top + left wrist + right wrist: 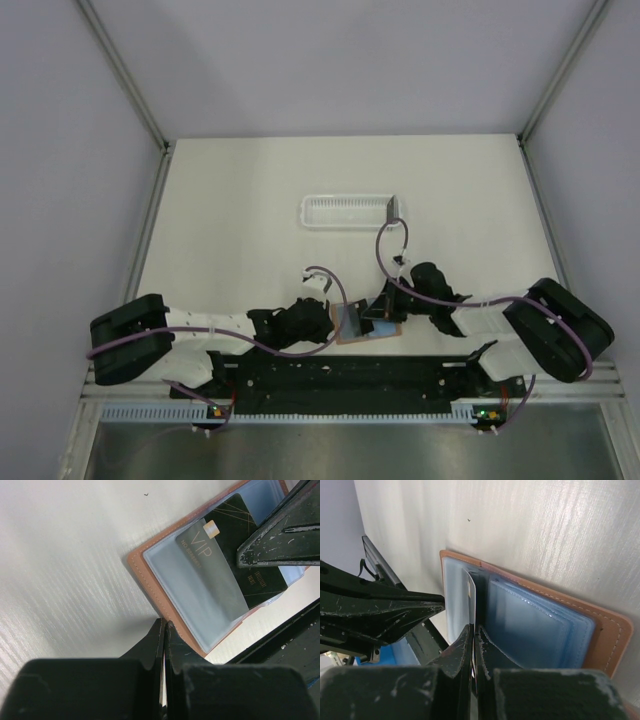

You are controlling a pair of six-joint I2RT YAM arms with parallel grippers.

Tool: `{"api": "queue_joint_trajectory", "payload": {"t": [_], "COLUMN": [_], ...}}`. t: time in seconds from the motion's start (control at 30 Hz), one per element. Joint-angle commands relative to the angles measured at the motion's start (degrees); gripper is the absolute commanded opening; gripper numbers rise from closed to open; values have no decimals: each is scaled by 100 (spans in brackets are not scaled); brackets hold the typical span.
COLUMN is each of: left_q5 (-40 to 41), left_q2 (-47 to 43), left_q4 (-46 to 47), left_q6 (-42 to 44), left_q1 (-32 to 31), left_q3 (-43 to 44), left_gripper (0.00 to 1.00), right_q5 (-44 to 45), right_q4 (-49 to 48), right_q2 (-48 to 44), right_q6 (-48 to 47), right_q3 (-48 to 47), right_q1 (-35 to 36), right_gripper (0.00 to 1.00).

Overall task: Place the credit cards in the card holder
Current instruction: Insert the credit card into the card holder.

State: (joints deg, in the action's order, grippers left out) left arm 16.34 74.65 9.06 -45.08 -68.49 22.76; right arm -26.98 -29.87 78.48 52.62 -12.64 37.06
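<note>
Card holder (355, 326) lies open and flat on the table (250, 200), just ahead of the arm bases and between the two grippers.

At the left, the left arm reaches in low from its base. The left gripper (164, 627) has its jaws pressed together with nothing between them. Its tips rest against the reddish-brown border at the holder's near edge.

Farther back on the table, well apart from the holder, stands a white slatted tray (350, 197).

In the left wrist view the holder shows clear bluish sleeves inside its stitched brown rim. A black credit card (235, 530) with gold lines and "VIP" lettering sits partly under one sleeve. The part of it toward the left gripper is covered by the plastic and the other end is still bare.

To the right, the right gripper (472, 630) is pinched tight on that card. In the right wrist view the card stands edge-on between the fingers and points into the gap between the pale sleeve and the stack of deeper blue ones. The right arm bends in from its base at the far right.
</note>
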Motion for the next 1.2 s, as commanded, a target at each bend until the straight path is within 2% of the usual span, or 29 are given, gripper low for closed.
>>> {"api": "queue_joint_trajectory", "payload": {"t": [0.0, 0.13, 0.27, 0.37, 0.4, 0.43, 0.6, 0.83, 0.9, 0.93, 1.17], "left_q5": [-69, -69, -52, -52, -43, -43, -43, -52, -34, -43, -25], "left_q2": [67, 49, 14, -38, -47, -65, -56, -47, -47, -47, -83], "left_q4": [131, 122, 96, 87, 87, 78, 87, 78, 78, 78, 78], "left_q6": [-36, -45, -45, -53, -54, -45, -62, -53, -62, -62, -71], "left_q1": [11, 11, 11, 11, 11, 11, 11, 11, 11, 11, 11], "left_q3": [9, 9, 0, -26, -35, -35, -26, -9, -18, -26, -62], "left_gripper": [0, 0, 0, 0, 0, 0, 0, 0, 0, 0, 0], "right_q5": [53, 114, 246, 474, 562, 641, 975, 1423, 1555, 1617, 1802], "right_q4": [-265, -169, 191, 1077, 1393, 1683, 2748, 3592, 3707, 3742, 3690], "right_q2": [255, 335, 142, -209, -349, -525, -939, -1019, -1001, -992, -914], "right_q6": [117, 126, -6, -286, -392, -497, -893, -1131, -1166, -1175, -1131], "right_q3": [69, -71, -185, -440, -554, -694, -1108, -1390, -1416, -1425, -1399], "right_q1": [143, 258, 276, 284, 293, 293, 311, 311, 320, 328, 372], "right_gripper": [0, 0, 11, 21, 32, 37, 42, 48, 48, 45, 8]}}
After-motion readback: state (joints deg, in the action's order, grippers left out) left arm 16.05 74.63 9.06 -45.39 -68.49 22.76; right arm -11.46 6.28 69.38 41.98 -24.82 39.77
